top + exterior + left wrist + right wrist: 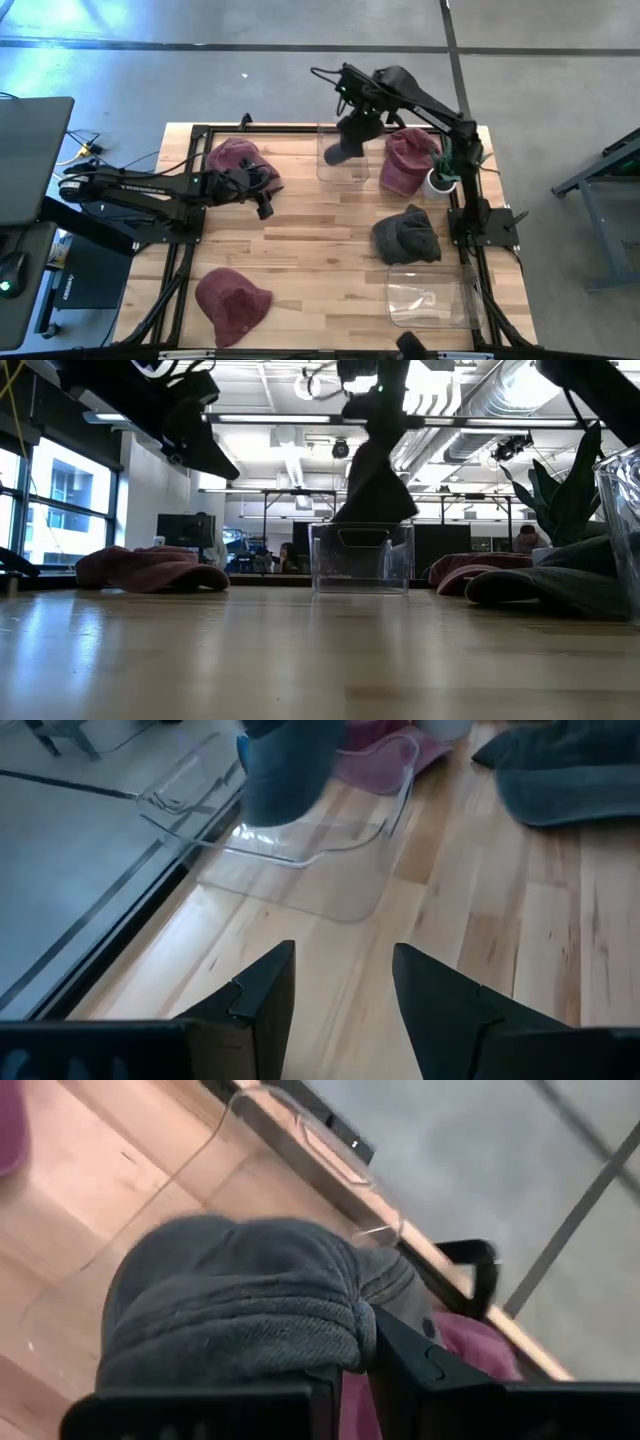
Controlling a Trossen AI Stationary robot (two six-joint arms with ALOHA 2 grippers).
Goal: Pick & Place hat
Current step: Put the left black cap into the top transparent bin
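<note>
Midway: one grey hat hangs over the clear bin, not yet released.
On the wooden table, three maroon hats lie loose at about ten, one and seven o'clock, and a second dark hat sits at four, so most sorting looks undone. The clear bin stands at twelve. The right gripper pinches the grey hat tightly above that bin; the left gripper waits at nine o'clock, fingers parted and empty.

Open-plan lab: exposed ceiling ducts, monitors, concrete floor.
</note>
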